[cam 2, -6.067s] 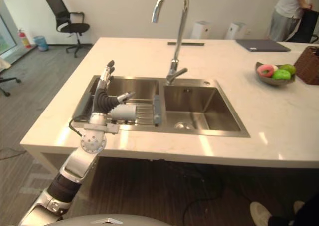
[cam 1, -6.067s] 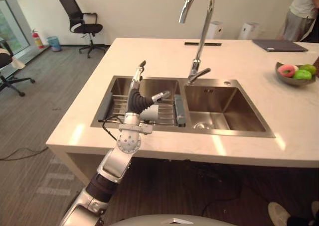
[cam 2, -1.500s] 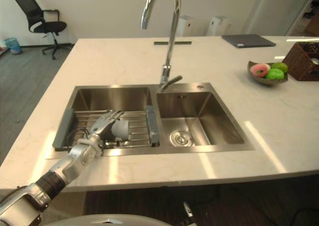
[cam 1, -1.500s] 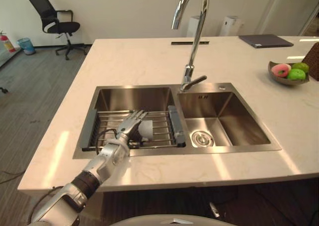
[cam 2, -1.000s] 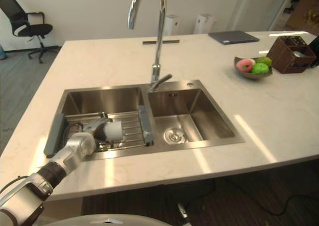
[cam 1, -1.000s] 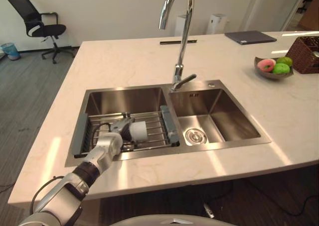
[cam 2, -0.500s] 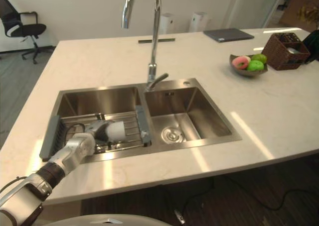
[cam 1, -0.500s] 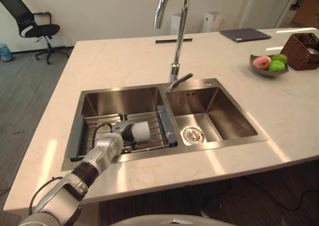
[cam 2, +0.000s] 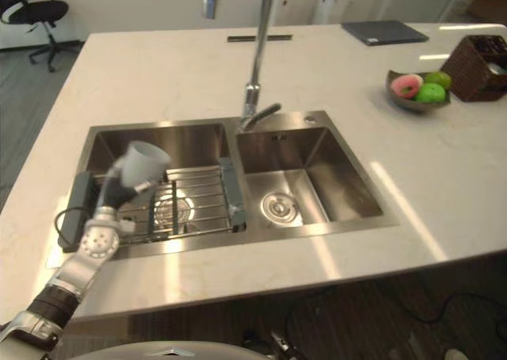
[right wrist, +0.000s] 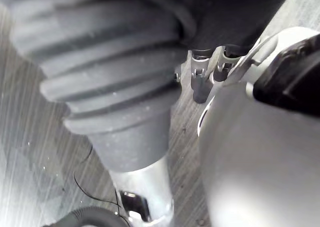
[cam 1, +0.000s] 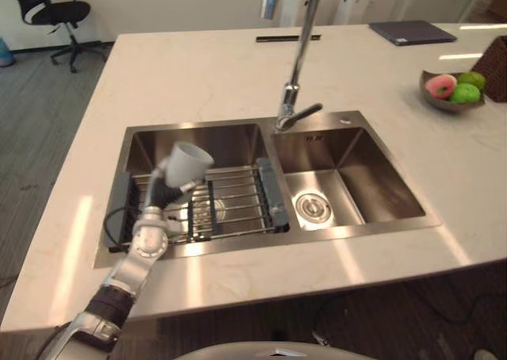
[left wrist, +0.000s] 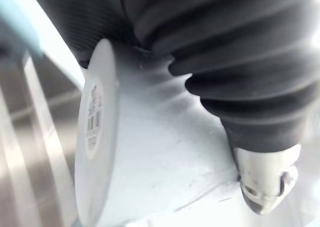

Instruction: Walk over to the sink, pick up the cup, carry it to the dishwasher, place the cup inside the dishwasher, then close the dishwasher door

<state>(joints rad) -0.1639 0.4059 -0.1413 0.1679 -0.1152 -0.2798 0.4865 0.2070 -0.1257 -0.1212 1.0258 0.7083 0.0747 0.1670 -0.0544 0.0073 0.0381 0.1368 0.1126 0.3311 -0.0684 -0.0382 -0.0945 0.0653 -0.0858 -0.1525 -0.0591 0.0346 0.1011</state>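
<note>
Left robot hand (cam 1: 162,185) aloft, in grasp.

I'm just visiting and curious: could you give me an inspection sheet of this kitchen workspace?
Surface: pale counter with steel double sink.
Job's things: white cup held above the rack in the left basin.
Clutter: fruit bowl, wicker basket, dark flat case.
Robot hands: left robot hand curled round the cup; right robot hand over the floor, state unclear.
Cables: dark cable on floor under counter.
Surroundings: faucet, office chair.
</note>
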